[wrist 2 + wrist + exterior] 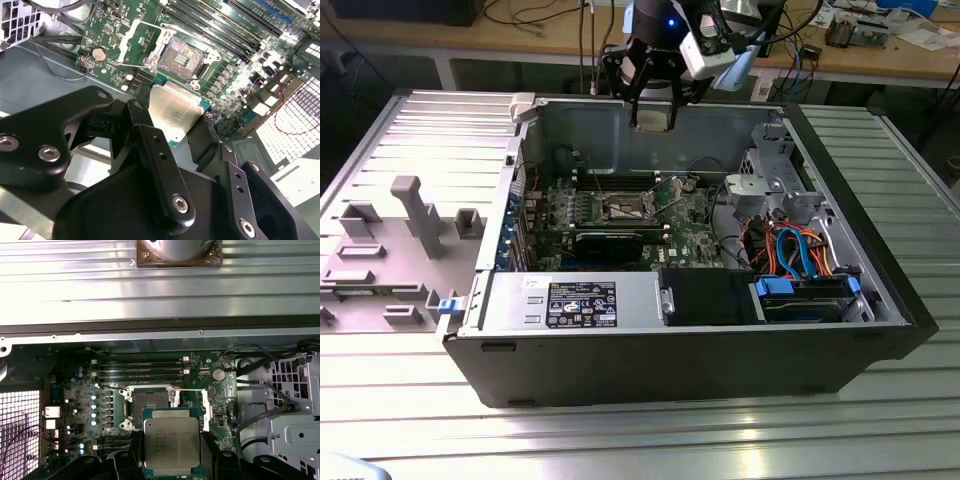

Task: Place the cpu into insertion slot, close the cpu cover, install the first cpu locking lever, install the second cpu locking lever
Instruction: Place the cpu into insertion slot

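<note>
The 2 fingers (141, 120) of the gripper (653, 112) pinched 1 cpu (171, 442) by its sides. It hung above 1 insertion slot (150, 402), not touching.

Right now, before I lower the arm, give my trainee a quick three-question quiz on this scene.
1. True or false: the cpu sits in the slot.
2. What is the gripper shut on? A: the cpu. B: a screwdriver. C: nothing.
3. Fill in: the board around the slot is coloured ___.

Key
1. False: the cpu is held clear of the slot, whose dark centre is bare.
2. A.
3. Green.
</note>
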Controlling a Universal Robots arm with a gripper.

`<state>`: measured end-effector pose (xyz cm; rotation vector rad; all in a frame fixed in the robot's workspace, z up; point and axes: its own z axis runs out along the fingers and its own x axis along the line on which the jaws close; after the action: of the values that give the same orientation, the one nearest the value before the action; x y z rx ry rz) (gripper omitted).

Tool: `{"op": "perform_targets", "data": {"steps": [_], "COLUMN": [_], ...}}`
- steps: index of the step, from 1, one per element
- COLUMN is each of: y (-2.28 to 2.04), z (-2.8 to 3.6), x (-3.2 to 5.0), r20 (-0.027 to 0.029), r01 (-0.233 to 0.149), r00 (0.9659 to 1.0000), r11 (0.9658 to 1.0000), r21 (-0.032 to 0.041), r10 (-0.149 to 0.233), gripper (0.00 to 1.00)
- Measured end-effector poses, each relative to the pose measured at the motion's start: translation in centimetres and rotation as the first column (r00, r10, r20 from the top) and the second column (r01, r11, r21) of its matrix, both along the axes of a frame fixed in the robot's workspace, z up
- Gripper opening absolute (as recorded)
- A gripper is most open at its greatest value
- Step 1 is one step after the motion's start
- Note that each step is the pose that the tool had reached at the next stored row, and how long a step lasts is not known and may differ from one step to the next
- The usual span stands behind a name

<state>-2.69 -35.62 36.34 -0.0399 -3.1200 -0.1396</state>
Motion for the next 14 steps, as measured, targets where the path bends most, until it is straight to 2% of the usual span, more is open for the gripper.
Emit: {"op": "perform_targets", "data": {"steps": [3,5,10,12,14], "y": [0.0,0.0,0.0,0.0,0.0], "z": [-0.03,-0.68,-0.76,-1.09,-1.1], "x": [-0.02,-0.1,-0.1,-0.11,-0.11], "r20": [0.0,0.0,0.0,0.0,0.0], "r01": [0.0,0.0,0.0,0.0,0.0], "r00": [1.0,1.0,1.0,1.0,1.0], "r11": [1.0,1.0,1.0,1.0,1.0], "r21": [0.0001,0.0001,0.0001,0.0001,0.0001], "r10": [0.0,0.0,0.0,0.0,0.0], "gripper": [0.55,0.55,0.55,0.55,0.55]}}
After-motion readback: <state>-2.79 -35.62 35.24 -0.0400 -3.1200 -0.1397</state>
